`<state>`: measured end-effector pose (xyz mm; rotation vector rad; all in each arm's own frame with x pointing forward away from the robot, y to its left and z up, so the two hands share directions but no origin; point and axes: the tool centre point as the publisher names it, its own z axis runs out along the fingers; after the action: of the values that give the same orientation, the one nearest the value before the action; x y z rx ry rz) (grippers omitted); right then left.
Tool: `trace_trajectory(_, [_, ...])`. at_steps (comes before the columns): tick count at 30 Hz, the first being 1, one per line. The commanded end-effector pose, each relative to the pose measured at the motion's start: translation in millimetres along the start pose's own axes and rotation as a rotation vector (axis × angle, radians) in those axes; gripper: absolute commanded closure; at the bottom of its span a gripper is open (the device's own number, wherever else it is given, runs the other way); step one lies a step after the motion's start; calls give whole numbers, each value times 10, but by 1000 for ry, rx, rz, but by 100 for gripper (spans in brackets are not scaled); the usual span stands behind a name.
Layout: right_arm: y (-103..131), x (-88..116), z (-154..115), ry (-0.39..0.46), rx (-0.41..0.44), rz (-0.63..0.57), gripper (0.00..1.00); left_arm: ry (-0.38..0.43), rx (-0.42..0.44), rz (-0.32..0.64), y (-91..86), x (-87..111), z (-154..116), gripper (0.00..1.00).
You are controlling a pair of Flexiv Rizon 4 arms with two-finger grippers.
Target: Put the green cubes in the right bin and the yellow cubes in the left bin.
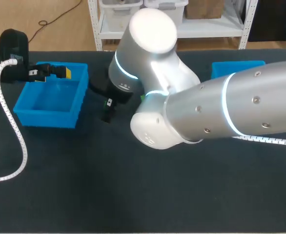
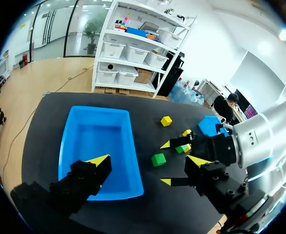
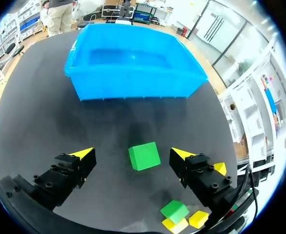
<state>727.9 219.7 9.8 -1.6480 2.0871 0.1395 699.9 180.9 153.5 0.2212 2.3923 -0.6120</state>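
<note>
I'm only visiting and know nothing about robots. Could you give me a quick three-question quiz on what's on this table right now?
1. True or false: the right pincer is shut on the cube between its fingers.
2. What does the left pincer hang over? A) the left bin B) the right bin C) a heap of cubes
3. Fill the gap: the cube in question 1 is ___ in colour.

Key: 1 false, the fingers stand clear of it on both sides; 2 A; 3 green.

Right pincer (image 3: 132, 153) straddles green cube (image 3: 144, 156) untouched; blue bin (image 3: 133, 85) wall beyond
</note>
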Motion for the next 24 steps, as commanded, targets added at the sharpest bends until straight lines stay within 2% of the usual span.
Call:
trace_trajectory(1, [8,37,-118,-31,20,18,0,-8,15,3,32,15,4,0])
trace_trajectory(13, [-3,33,-162,-25,31,19,0,-8,15,3,32,15,4,0])
trace_trajectory(17, [-22,130,-14,6,43,15,0,-8,15,3,32,15,4,0])
trace_trajectory(24, [-121,38,96,2,47,31,0,-8,15,3,32,15,4,0])
